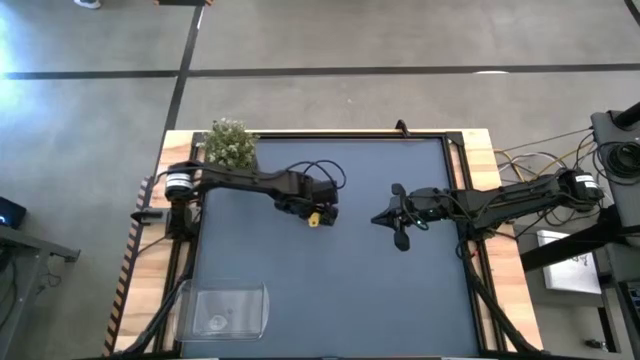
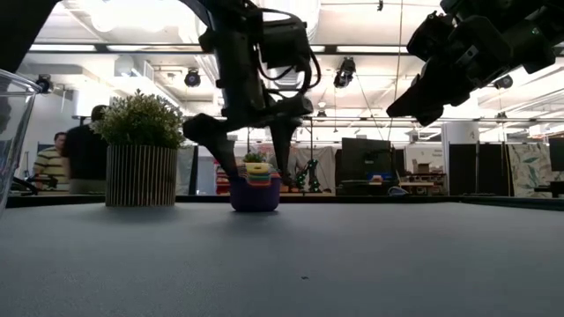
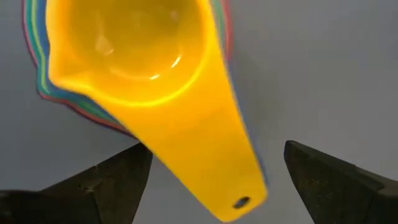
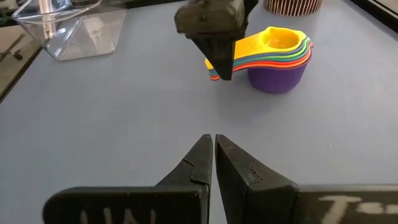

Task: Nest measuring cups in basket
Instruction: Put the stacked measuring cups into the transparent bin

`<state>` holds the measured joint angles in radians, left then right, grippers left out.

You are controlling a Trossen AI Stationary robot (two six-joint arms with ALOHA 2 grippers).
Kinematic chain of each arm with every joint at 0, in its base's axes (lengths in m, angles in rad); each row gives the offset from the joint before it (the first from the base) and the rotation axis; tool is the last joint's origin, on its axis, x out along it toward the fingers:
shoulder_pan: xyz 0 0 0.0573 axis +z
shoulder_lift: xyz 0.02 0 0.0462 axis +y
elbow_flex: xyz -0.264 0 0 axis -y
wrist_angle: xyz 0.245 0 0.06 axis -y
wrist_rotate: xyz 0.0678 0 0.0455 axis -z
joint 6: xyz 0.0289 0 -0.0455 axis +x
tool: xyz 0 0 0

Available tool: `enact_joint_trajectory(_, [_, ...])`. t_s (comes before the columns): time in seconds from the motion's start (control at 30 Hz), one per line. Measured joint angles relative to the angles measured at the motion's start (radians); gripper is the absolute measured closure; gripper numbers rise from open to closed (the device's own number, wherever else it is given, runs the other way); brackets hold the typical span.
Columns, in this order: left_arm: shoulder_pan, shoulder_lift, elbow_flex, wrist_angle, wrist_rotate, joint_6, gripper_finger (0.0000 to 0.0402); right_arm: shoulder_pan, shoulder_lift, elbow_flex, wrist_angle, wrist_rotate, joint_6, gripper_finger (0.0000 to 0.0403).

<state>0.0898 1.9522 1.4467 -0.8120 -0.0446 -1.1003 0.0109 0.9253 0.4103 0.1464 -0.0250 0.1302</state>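
I've got the left gripper pointing straight down, fingers spread either side of the handles of the nested measuring cups mid-table. Right gripper hovers raised nearby, fingers together. Basket sits at the table's corner, well apart.

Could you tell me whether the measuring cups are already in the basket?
No: the nested measuring cups sit on the table, apart from the basket.

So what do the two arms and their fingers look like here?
Both arms are dark, jointed, with loose black cables looping off them. The left gripper has two blunt, dark wedge-shaped fingers. The right gripper has slim, tapered black fingers, with pale lettering on the body beneath them.
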Motion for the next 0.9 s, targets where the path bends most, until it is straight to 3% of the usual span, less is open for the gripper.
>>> enact_joint_trajectory(0.43, [0.000,0.106,0.013,0.003,0.002,-0.003,0.0082,0.000,0.000,0.000,0.001,0.000,-0.001,0.0394])
enact_joint_trajectory(0.9, [0.011,0.098,0.061,0.019,-0.037,0.018,0.0082,0.000,0.000,0.000,0.001,0.000,-0.002,0.0394])
